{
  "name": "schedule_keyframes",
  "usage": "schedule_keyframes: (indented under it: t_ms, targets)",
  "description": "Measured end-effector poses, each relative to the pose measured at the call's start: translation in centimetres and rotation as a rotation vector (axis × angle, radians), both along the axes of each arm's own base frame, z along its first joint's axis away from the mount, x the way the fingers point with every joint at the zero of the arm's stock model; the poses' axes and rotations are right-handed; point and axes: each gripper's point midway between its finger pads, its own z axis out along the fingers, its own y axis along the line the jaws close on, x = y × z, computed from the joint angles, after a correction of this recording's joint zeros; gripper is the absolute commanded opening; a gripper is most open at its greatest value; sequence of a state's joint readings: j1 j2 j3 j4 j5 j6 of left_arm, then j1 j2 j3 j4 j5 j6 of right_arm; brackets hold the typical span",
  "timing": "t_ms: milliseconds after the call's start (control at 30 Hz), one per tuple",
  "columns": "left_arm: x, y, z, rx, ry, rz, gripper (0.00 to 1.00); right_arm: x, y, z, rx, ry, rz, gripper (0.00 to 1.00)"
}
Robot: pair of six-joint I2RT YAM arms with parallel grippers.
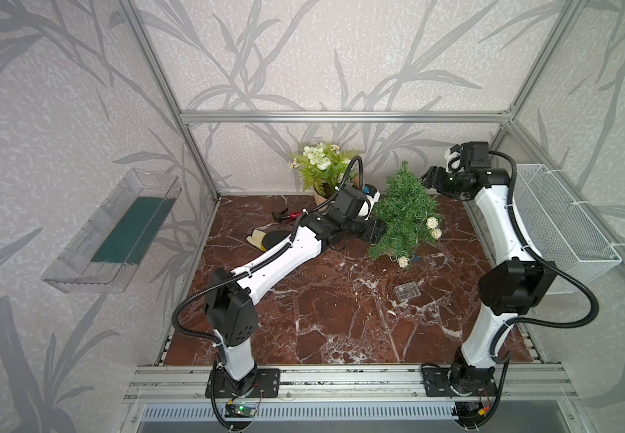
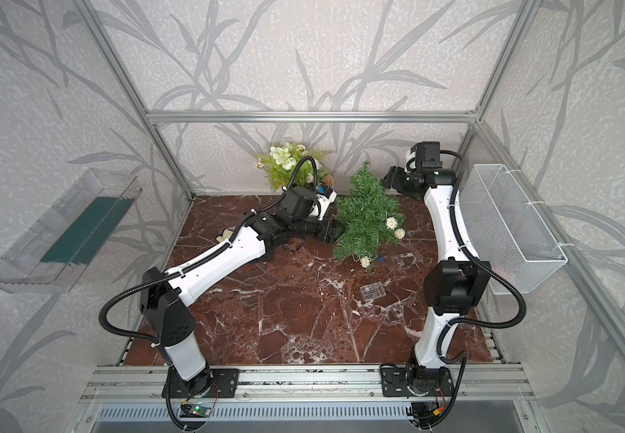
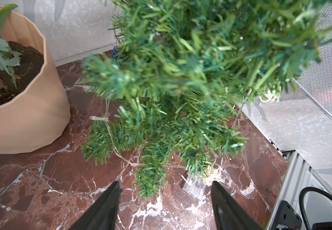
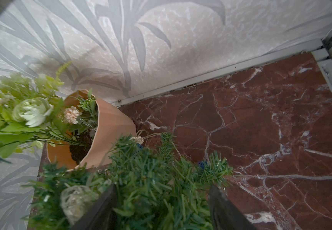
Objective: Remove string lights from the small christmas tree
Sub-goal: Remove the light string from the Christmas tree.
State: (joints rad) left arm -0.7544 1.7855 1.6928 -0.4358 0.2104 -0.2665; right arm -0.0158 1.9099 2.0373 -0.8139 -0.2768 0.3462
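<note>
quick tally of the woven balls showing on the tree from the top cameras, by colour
cream balls: 3
blue balls: 1
total: 4 in both top views; the small christmas tree may hide more

There are one small christmas tree (image 1: pixel 402 217), one set of string lights (image 1: pixel 432 222), one potted flower plant (image 1: pixel 322 165), one wire basket (image 1: pixel 566 225) and one clear bin (image 1: pixel 78 270).
</note>
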Motion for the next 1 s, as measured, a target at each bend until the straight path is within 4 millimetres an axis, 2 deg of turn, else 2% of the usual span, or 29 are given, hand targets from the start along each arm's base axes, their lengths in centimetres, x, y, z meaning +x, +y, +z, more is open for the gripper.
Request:
schedule_keyframes:
  t_ms: [133, 233, 333, 567, 700, 767, 867, 1000]
  targets:
    - [-0.5, -0.4, -0.5, 0.011, 0.004, -0.008, 0.72, -0.8, -0.1, -2.0, -0.01, 0.042, -0.009, 0.71]
    - [-1.0, -0.9, -0.5, 0.014, 0.001, -0.018, 0.72, -2.1, -0.4, -2.0, -0.026, 0.033, -0.025, 0.71]
    - [-1.5, -1.2, -0.5, 0.021, -0.004, -0.024, 0.72, -4.2, -0.7, -0.4, -0.04, -0.009, -0.039, 0.71]
    - [-3.0, -2.6, -0.3, 0.034, -0.018, -0.05, 0.72, -9.5, -1.0, 5.4, -0.047, -0.17, -0.068, 0.7]
    - [-4.0, -3.8, 0.4, 0.022, -0.033, -0.077, 0.72, -10.7, -0.8, 6.6, -0.035, -0.205, -0.07, 0.7]
    - [-4.5, -4.3, 0.6, 0.02, -0.037, -0.089, 0.72, -11.0, -0.7, 6.3, -0.03, -0.2, -0.066, 0.71]
    - [-4.7, -5.0, 0.7, 0.021, -0.047, -0.106, 0.72, -11.6, -0.6, 4.9, -0.024, -0.17, -0.058, 0.71]
    - [-4.7, -5.6, -0.1, 0.035, -0.052, -0.124, 0.71, -12.8, 0.0, 3.4, -0.001, -0.142, -0.034, 0.71]
